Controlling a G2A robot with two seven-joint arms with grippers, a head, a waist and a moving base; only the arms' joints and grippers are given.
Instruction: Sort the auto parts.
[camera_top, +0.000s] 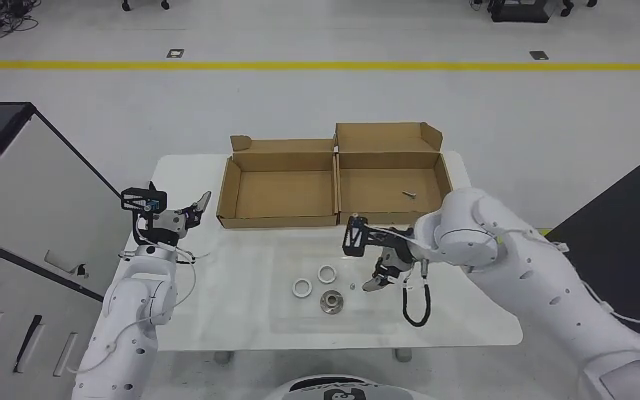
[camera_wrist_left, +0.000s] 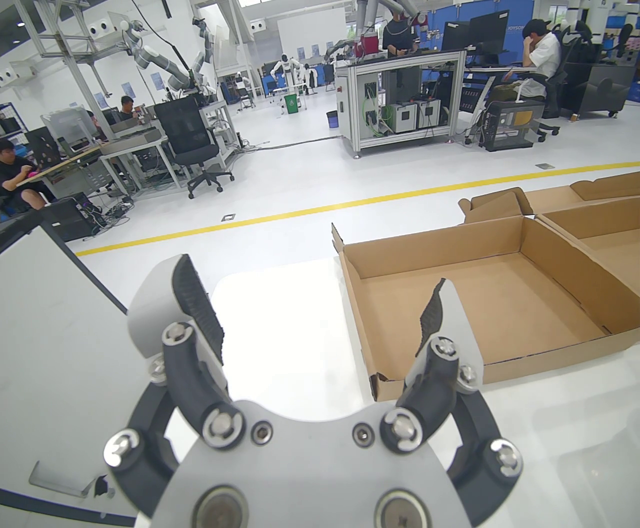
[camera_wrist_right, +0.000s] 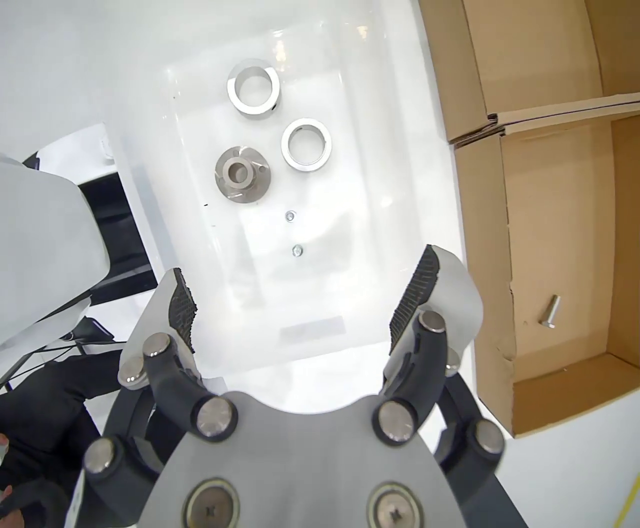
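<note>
right gripper (camera_wrist_right: 302, 287) hangs over the white table (camera_wrist_right: 380, 100), jaws spread wide and holding nothing. just ahead of it lies a small fastener (camera_wrist_right: 298, 250), with a second fastener (camera_wrist_right: 289, 215), a flanged hub (camera_wrist_right: 242, 174) and two rings (camera_wrist_right: 306, 145) beyond. a bolt (camera_wrist_right: 551, 311) lies in the right cardboard box (camera_wrist_right: 480, 225). probably best to centre on the nearest fastener, narrow the jaws, then drop straight down. left gripper (camera_wrist_left: 312, 290), equally spread and empty, sits beside the left cardboard box (camera_wrist_left: 500, 300).

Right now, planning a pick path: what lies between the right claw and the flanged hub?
In the right wrist view, a small washer and a small nut lie on the table between the flanged hub and the right claw.
</note>
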